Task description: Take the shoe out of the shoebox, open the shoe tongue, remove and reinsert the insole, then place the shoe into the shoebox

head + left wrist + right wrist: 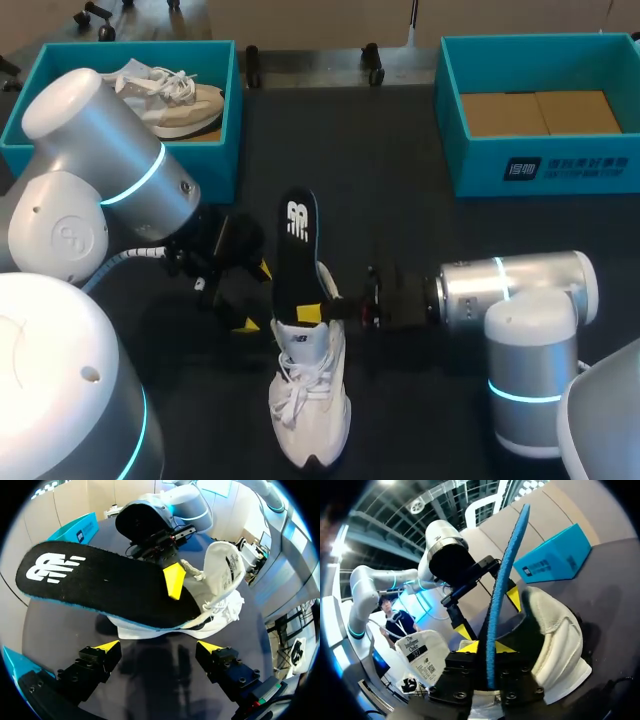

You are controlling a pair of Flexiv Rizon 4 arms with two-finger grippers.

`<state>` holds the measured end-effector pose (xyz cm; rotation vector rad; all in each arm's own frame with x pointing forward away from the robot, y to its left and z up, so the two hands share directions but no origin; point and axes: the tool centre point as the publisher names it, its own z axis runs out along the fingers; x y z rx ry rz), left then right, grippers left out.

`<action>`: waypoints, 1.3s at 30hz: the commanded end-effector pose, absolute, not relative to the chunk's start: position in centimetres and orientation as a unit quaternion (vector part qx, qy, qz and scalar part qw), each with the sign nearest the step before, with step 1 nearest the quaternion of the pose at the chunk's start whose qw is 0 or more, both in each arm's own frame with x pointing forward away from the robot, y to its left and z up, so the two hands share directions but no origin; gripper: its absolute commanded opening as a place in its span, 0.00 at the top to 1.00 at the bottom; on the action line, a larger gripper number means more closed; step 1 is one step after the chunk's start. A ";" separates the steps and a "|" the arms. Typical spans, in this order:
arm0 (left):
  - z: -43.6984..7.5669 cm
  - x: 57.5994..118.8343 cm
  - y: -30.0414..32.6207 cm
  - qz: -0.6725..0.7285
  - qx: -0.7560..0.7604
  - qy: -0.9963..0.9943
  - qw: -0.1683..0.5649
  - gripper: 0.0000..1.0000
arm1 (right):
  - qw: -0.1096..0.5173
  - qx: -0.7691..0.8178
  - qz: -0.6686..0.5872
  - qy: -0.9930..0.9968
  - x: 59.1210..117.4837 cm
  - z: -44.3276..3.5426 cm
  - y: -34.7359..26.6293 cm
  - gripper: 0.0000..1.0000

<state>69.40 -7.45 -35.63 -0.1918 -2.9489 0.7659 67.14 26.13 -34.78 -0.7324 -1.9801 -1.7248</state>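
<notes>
A white shoe (310, 395) lies on the dark table, toe toward the front edge. Its black insole (297, 240) sticks out of the shoe's opening, slanting up and away. My right gripper (328, 305) comes in from the right and is shut on the insole just above the opening. In the right wrist view the insole's blue edge (495, 605) runs between the yellow fingertips (469, 647). My left gripper (255, 297) stands open just left of the shoe. In the left wrist view it (159, 647) faces the insole (100, 587) and shoe (220, 590), holding nothing.
A teal shoebox (225, 150) at the back left holds another white shoe (175, 100). A second teal shoebox (540, 165) at the back right shows only its cardboard bottom. Dark table lies between the two boxes.
</notes>
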 end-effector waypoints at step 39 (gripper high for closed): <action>-35.6 69.3 -7.3 0.252 -0.063 -0.965 0.043 0.00 | 0.206 -0.188 -0.601 -0.749 70.1 -31.1 27.1 0.62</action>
